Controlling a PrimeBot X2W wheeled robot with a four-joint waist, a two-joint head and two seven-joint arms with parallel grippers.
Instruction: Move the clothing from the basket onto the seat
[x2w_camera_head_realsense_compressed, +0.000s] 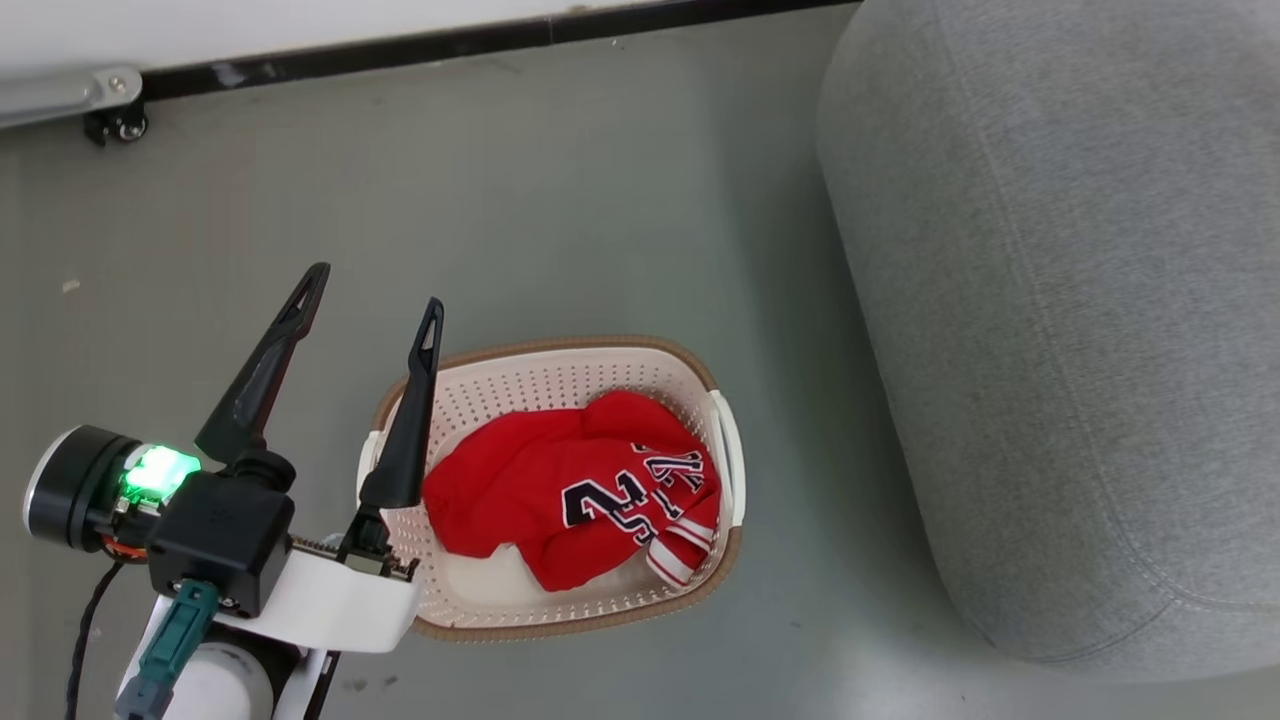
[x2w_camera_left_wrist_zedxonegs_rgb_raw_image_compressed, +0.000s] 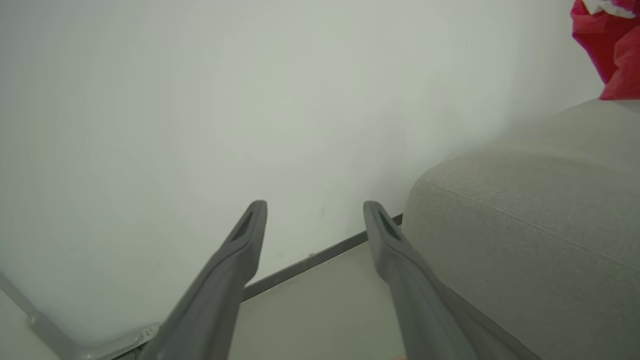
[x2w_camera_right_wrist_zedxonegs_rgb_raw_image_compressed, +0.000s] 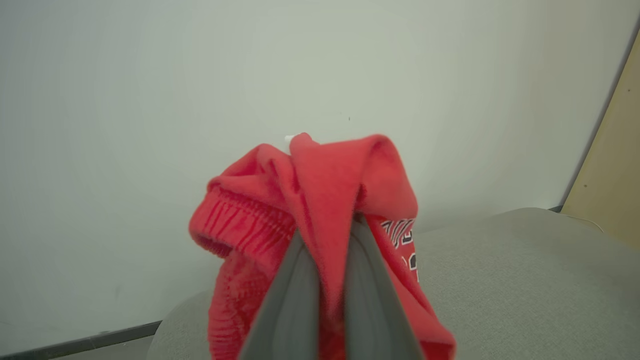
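Right wrist view: claw clamped on red shorts above the seat

Red shorts (x2w_camera_right_wrist_zedxonegs_rgb_raw_image_compressed: 320, 170) are bunched up and pinched between the right claw's (x2w_camera_right_wrist_zedxonegs_rgb_raw_image_compressed: 327, 232) two fingers. The jaws are fully closed on the cloth. The ribbed elastic waistband sits at left, with black-white lettering on the fold at right. The cloth droops down both sides of the fingers. The grey seat (x2w_camera_right_wrist_zedxonegs_rgb_raw_image_compressed: 525, 270) lies below and behind it; can't tell if the cloth touches it.

In the left wrist view the same shorts hang in the top right corner, over the seat top.

Head view: a red jersey (x2w_camera_head_realsense_compressed: 560, 490) lies crumpled inside the basket (x2w_camera_head_realsense_compressed: 560, 350), number and striped trim facing up. It covers most of the bottom. The basket sits on the grey floor (x2w_camera_head_realsense_compressed: 550, 180), near the seat's left side but apart from it.

The left claw (x2w_camera_head_realsense_compressed: 373, 288) is spread wide and holds nothing. It sits at the basket's left end, one finger crossing the rim in the picture and the other out over the floor. The fingers point toward the wall (x2w_camera_left_wrist_zedxonegs_rgb_raw_image_compressed: 200, 100).

A dark baseboard (x2w_camera_head_realsense_compressed: 450, 40) runs along the wall foot. A small caster wheel (x2w_camera_head_realsense_compressed: 118, 125) is at the far left. A tan panel (x2w_camera_right_wrist_zedxonegs_rgb_raw_image_compressed: 617, 165) is at the right edge of the right wrist view.
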